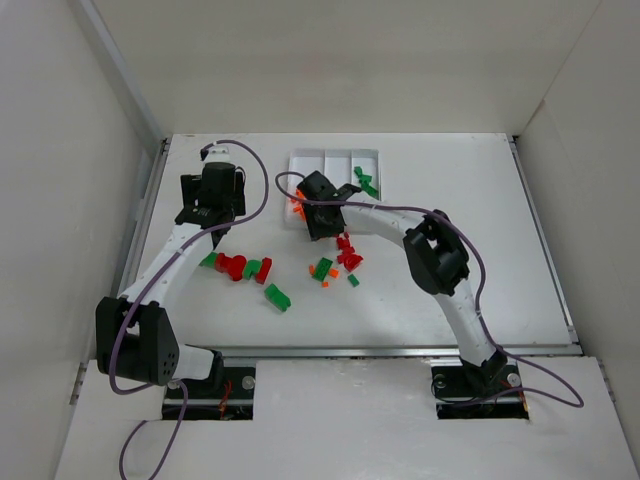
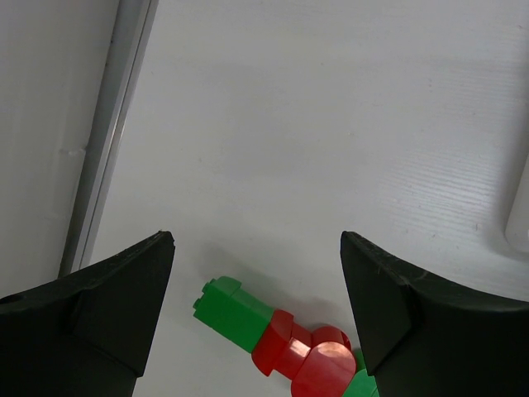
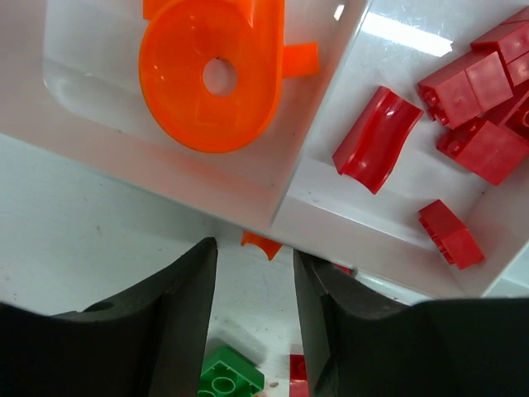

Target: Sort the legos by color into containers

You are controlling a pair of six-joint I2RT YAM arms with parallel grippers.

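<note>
Right gripper (image 3: 254, 273) jaws part-open, empty, at tray (image 3: 318, 165) edge. Orange legos (image 3: 211, 74) fill one compartment, red legos (image 3: 479, 141) the next. Left gripper (image 2: 256, 248) jaws wide, empty, above green-red cluster (image 2: 277, 339) on desk (image 2: 331, 124): likely the next pick.

Bright, even light left only soft shadows on the white counter (image 1: 450, 290); glare streaked the sharply focused tray (image 3: 405, 37) floor.

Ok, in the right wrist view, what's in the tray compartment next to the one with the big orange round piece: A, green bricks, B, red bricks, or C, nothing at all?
B: red bricks lie in the compartment just across the divider from the orange round piece.
</note>
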